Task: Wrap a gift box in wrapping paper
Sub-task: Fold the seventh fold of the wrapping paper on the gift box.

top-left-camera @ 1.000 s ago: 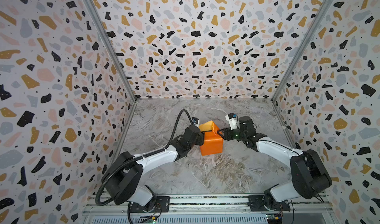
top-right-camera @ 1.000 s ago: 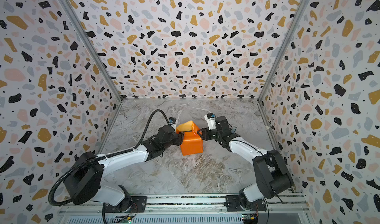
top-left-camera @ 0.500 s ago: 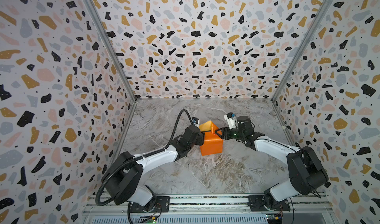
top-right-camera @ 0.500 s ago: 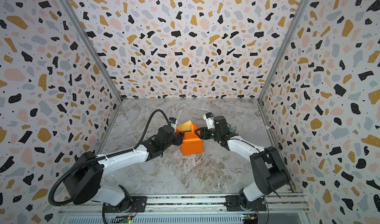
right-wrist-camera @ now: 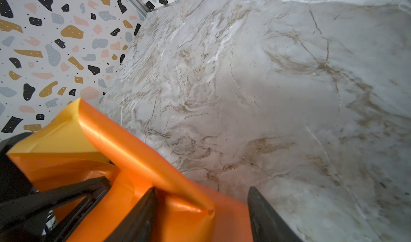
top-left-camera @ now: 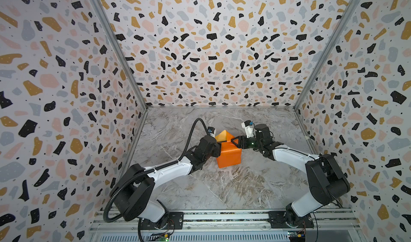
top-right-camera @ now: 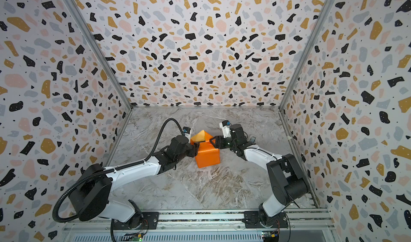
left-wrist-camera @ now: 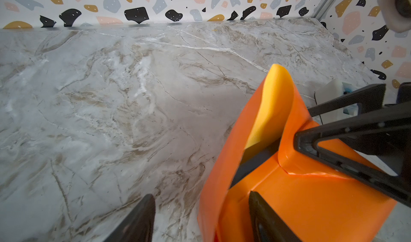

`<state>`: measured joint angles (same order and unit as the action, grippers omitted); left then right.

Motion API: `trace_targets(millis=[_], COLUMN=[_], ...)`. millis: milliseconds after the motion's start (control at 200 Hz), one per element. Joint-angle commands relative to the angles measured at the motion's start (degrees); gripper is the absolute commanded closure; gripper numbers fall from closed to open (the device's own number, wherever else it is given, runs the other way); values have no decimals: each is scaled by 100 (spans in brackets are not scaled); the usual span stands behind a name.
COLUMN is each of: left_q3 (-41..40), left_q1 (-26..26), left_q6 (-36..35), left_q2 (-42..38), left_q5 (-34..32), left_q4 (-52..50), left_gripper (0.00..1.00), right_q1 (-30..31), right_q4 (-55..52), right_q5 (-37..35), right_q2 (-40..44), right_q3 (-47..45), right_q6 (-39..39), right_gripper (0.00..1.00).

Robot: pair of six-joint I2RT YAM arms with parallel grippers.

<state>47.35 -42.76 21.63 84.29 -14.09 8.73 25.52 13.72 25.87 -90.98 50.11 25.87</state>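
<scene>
The wrapping paper (top-left-camera: 230, 155) is folded around the gift box into an orange parcel at mid-table, seen in both top views (top-right-camera: 208, 155). A yellow-faced flap (top-left-camera: 223, 136) stands up at its far end. Only a dark strip of the gift box (left-wrist-camera: 255, 160) shows in the open end. My left gripper (top-left-camera: 219, 148) is open at the parcel's left side, its jaws astride the loose side flap (left-wrist-camera: 211, 207). My right gripper (top-left-camera: 236, 142) is open at the parcel's far right corner, with a folded paper corner (right-wrist-camera: 200, 207) between its jaws.
The parcel lies on a marble tabletop (top-left-camera: 222, 192) boxed in by terrazzo-patterned walls (top-left-camera: 211, 52) on three sides. A metal rail (top-left-camera: 222, 217) with both arm bases runs along the front edge. The left arm's black cable (top-left-camera: 193, 127) arches above the table.
My right gripper has opened wider and moved slightly left, closer to the parcel. The left arm and the parcel have stayed put.
</scene>
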Motion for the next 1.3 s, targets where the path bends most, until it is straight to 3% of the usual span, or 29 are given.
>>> trace_targets(millis=[0, 245, 496, 721, 931, 1081, 1297], left_q3=[-69, 55, 429, 161, -676, -554, -455], left_q1=[27, 36, 31, 72, 553, 567, 415], left_q6=[-115, -115, -98, -64, 652, 725, 707], left_q2=[0, -28, -103, -1009, -1852, -1531, -1182], left_q5=[-5, 2, 125, 138, 174, 166, 742], left_q4=[41, 41, -7, -178, -317, -504, -296], left_gripper=[33, 32, 24, 17, 28, 36, 44], right_q1=[34, 74, 129, 129, 127, 124, 123], right_q4=[49, 79, 127, 156, 208, 219, 184], right_q5=[-143, -474, -625, -650, -596, -586, -587], right_q2=[-36, -15, 96, 245, 268, 304, 336], right_q3=[-22, -328, -644, -835, -845, -844, -853], right_q6=[151, 296, 314, 281, 281, 270, 243], right_gripper=[35, 35, 35, 36, 36, 36, 36])
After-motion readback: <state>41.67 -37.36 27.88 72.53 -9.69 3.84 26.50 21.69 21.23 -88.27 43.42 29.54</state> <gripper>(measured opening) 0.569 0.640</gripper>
